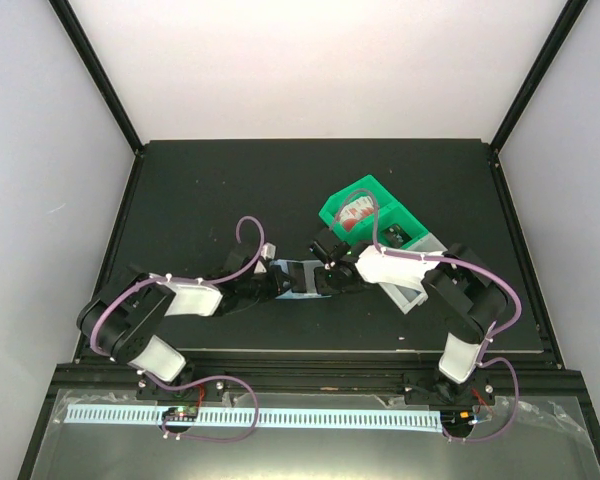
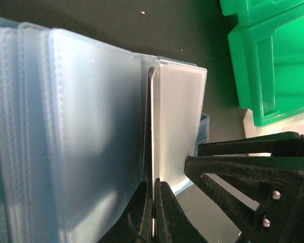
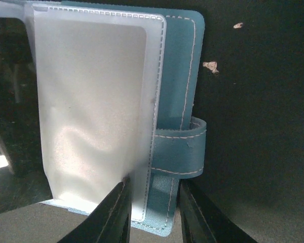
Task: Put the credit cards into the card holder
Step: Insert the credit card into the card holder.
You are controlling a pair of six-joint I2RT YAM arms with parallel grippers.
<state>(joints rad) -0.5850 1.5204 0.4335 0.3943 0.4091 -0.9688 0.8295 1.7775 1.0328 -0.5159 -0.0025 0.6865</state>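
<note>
Closest to the lens, the left gripper (image 2: 153,218) is pressed together on a dark card at one clear sleeve (image 2: 152,152) of the card holder (image 3: 181,76), which lies open at mid-table between the arms. The right gripper (image 3: 153,195) stands spread astride its edge beside the snap tab (image 3: 180,152). If those jaws catch cover and sleeve together, I judge no pocket would gape and the holder could get dragged. Count: one card holder, one green bin (image 1: 332,208), one white bin (image 1: 412,298), one credit card I can make out.
</note>
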